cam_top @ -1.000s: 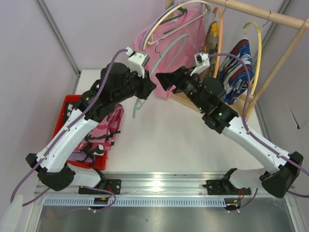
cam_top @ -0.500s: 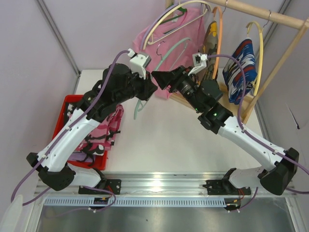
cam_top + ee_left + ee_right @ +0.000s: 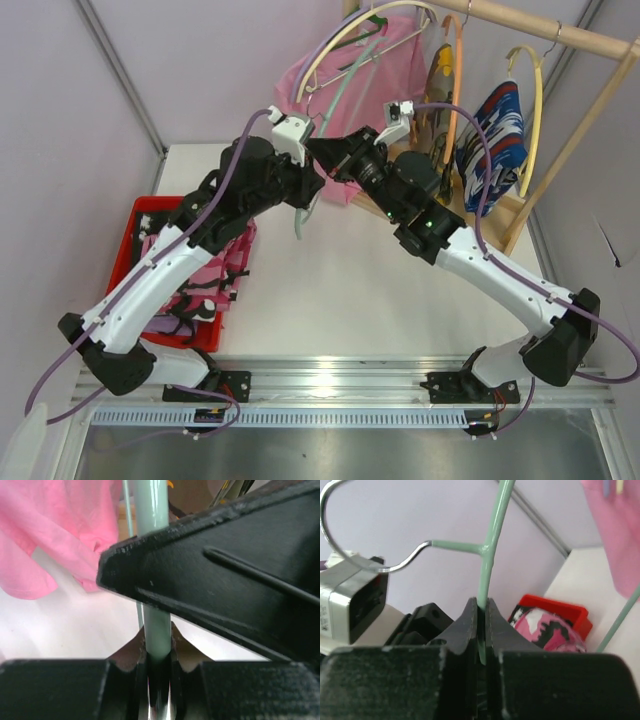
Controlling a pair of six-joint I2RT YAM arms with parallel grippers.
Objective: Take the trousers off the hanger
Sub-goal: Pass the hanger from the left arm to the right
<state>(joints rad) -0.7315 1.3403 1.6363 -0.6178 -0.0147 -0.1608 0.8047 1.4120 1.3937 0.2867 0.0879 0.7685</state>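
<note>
Here both arms meet in mid-air above the desk, at the left end of the clothes rack. The left gripper is clenched on the mint-green hanger; from its wrist camera we see the pale green rod pinched between its fingers at the bottom of the view. The right gripper is clamped on the same hanger just beside it, and its own camera shows the jaws pressed flat against the rod below the point where the wire hook joins it. The two grippers sit so close that the right one's black body fills much of the left wrist view.

The trousers lie in three places. The pink-and-black camouflage trousers rest in the red bin at the desk's left edge, partly under the left arm. The yellow-olive camouflage trousers hang on the orange hanger from the wooden rail, behind the right arm. The blue, white and red print trousers hang on the yellow hanger, farther right on that rail.

The pink T-shirt hangs at the rack's left end, just behind the two grippers.
</note>
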